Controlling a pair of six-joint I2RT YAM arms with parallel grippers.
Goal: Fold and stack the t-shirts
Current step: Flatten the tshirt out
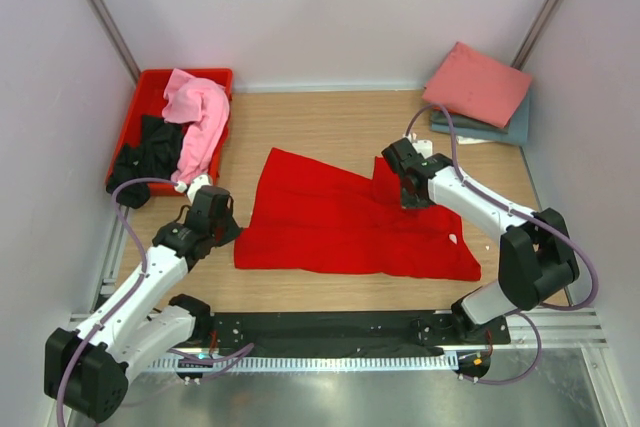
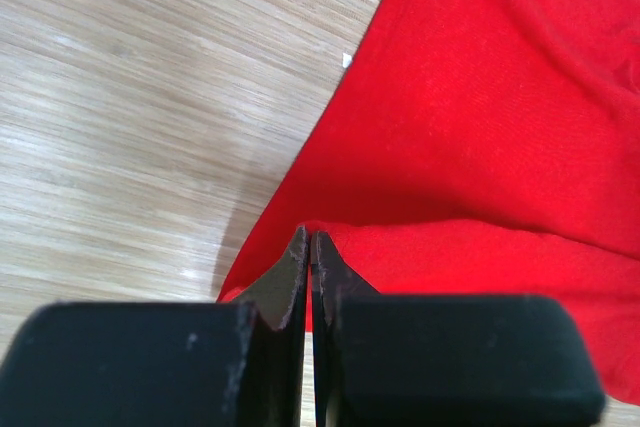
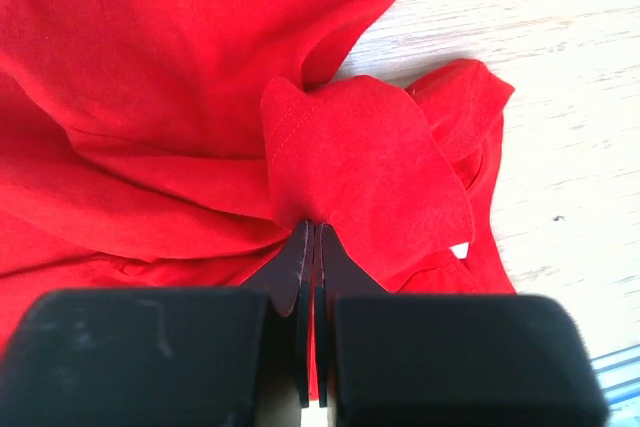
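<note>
Bare table lies open on the far side, between the crate at far left and the folded shirts at far right. The red shirt fills the middle.

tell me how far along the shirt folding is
Done: a salmon pink shirt lies folded on a grey-blue shirt at the far right. In hand: the bright red shirt, spread mid-table, both arms' jaws shut on it. Still to do: the light pink shirt and black shirt heaped in the red crate.
</note>
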